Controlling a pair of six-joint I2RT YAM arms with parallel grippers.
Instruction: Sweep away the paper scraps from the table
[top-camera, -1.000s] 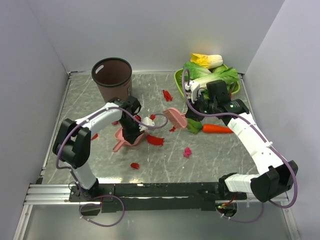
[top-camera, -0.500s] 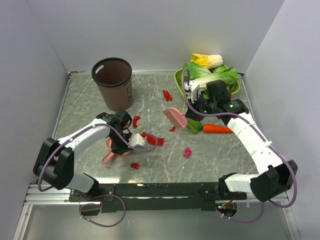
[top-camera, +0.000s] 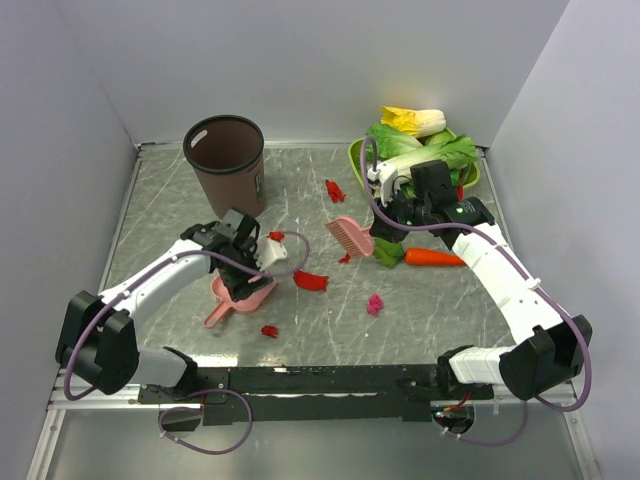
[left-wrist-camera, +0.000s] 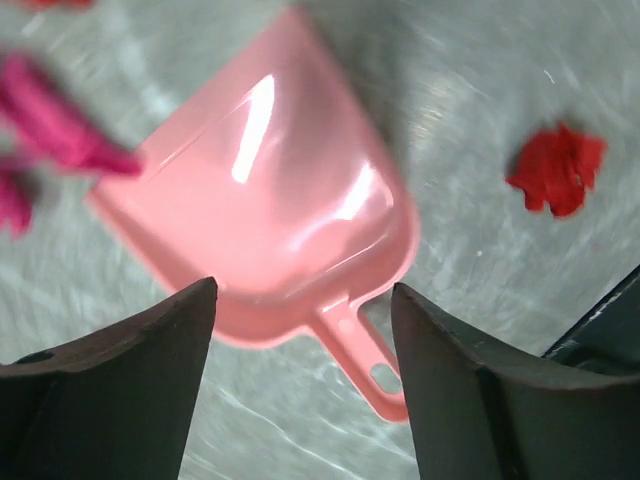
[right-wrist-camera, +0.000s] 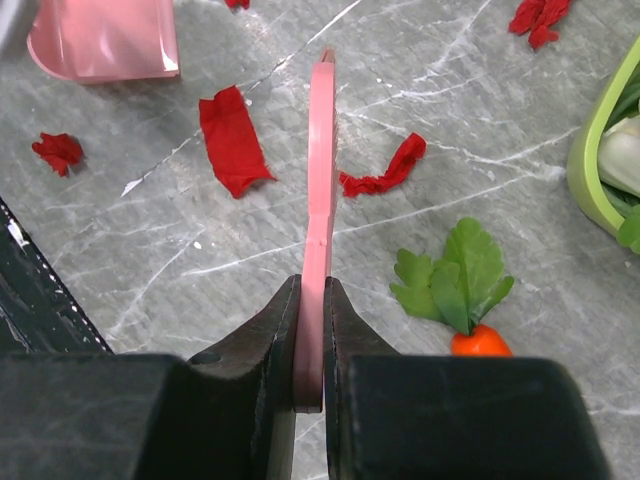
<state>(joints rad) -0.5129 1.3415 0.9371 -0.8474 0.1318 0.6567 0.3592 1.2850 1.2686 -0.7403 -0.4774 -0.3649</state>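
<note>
Table: grey marble table (top-camera: 440, 310), w/ black rail (top-camera: 330, 378) along the near edge.
L gripper: left gripper (left-wrist-camera: 300, 290) hangs over the centre-left part, pointing down. Jaws stand wide apart, nothing clamped between the fingers (left-wrist-camera: 110, 390).
Dustpan: pink dustpan (top-camera: 240, 295) lies on the table right under the L gripper, handle toward the near-left corner. Whether the fingers touch it, I cannot tell.
R gripper: right gripper (right-wrist-camera: 310, 288) is over the far-right part, jaws closed tight on the handle of a pink brush (top-camera: 350, 235). Brush head points toward the table centre; the wrist view sees it edge-on.
Paper scraps: the paper scraps (top-camera: 310, 281) lie loose on the table.
- biggest red one: mid table, just right of the dustpan
- small red one (top-camera: 269, 331): between dustpan and near edge
- magenta one (top-camera: 375, 303): centre, on the near side of the brush
- red one (top-camera: 334, 190): toward the far edge
- red strip (right-wrist-camera: 385, 170): just beside the brush
- blurred magenta bits (left-wrist-camera: 60, 140): at the dustpan's open side
Bin: brown bin (top-camera: 224, 160), upright near the far-left corner.
Tray: green tray (right-wrist-camera: 592, 170) w/ leafy vegetables (top-camera: 420, 145), in the far-right corner.
Carrot: orange carrot (top-camera: 433, 257), on the table toward the right edge, near the brush.
</note>
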